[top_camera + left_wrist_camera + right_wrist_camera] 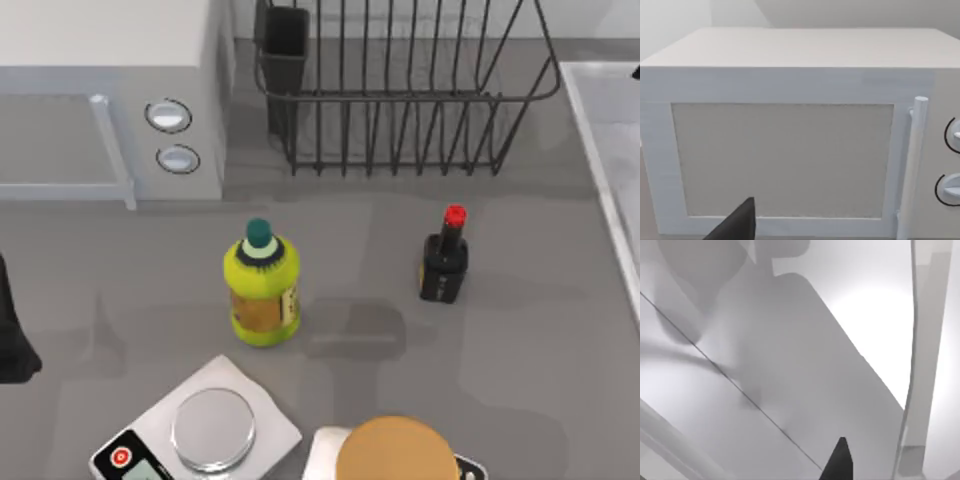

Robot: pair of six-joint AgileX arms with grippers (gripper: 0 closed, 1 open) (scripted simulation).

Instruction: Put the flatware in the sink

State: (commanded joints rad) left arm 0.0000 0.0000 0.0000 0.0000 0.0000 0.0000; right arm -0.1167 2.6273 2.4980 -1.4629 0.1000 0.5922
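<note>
Grey tabletop (540, 330) runs smooth and matte under everything, with a pale wall behind. Taking the yellow bottle (263, 290) as landmark: far to its left, at the table's left edge, sits my left arm (12, 335), a dark shape; its wrist view faces the microwave door, with one dark fingertip (737, 224) at the bottom, and whether the left gripper is spread or pressed together I cannot tell. Behind and left of the bottle stands the white microwave (100, 90), two round knobs (168, 116) on its face. Nearer than the bottle lies a scale (200, 432) with a round metal pan, and right of that a tan disc (400, 450) on a white block. Behind and right of the bottle is the black wire rack (400, 90). Right of the bottle stands a small dark bottle (445, 258) with a red cap. Far right, at the table edge, is the sink (600, 130). The right wrist view looks onto pale sink surfaces past one dark fingertip (839, 462); the right gripper's state cannot be told either. No flatware can be made out.
</note>
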